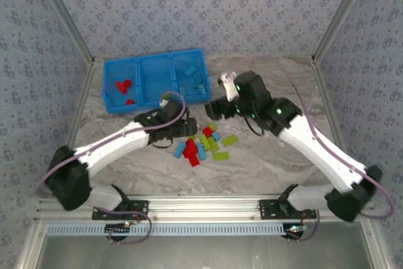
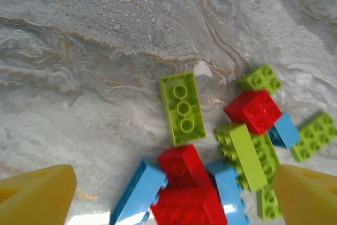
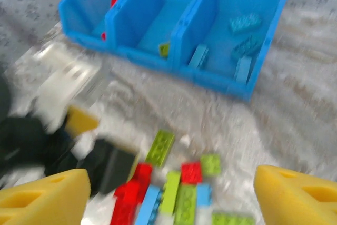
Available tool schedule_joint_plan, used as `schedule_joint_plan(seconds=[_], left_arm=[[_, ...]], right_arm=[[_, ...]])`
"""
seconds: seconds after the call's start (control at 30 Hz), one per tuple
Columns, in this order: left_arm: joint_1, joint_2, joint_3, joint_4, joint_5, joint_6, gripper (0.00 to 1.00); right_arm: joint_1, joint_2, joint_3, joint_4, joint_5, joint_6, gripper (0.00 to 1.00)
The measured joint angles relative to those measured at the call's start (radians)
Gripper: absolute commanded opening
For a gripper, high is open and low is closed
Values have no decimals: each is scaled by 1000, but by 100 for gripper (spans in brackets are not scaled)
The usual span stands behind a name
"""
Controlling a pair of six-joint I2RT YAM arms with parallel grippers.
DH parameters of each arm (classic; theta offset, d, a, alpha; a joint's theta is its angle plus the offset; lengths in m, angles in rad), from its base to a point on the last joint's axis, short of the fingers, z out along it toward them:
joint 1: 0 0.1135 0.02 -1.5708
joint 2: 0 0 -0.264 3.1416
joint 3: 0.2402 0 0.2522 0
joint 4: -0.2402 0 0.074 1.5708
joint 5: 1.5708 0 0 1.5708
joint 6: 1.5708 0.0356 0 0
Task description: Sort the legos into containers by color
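The legos lie in a loose pile (image 1: 204, 144) of red, light blue and lime bricks on the marbled table. My left gripper (image 1: 187, 133) hangs open just over the pile's left edge. In the left wrist view its yellow fingertips (image 2: 37, 196) straddle a red brick (image 2: 184, 167) and a light blue brick (image 2: 138, 193) without touching them. My right gripper (image 1: 216, 109) hangs open and empty between the pile and the containers (image 1: 154, 58). The left compartment holds red bricks (image 1: 123, 85), the middle one a lime brick (image 3: 164, 50), the right one blue bricks (image 3: 242, 23).
A lime brick (image 2: 182, 108) lies alone at the pile's far side, with bare table beyond it. In the right wrist view the left arm's black wrist (image 3: 79, 156) stands beside the pile (image 3: 179, 188). The enclosure's patterned walls close in the table behind and at both sides.
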Motion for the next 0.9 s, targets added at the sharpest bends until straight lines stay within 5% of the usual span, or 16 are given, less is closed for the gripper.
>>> schedule_joint_plan(seconds=[0.2,0.4,0.7,0.9], left_arm=[[0,251,134,1,-9,-40,82],[0,389,171,18,2,-63,71],[0,444,172,19,5,-86,32],[0,411,166,13,-3,-64,23]], right_arm=[[7,-209,-263,-108,-34,88,97],[7,-268,-294,-156,-22,127,98],[7,-232,-290,-159,-14,129,99],[7,-227,-280,-159,-23,129,99]])
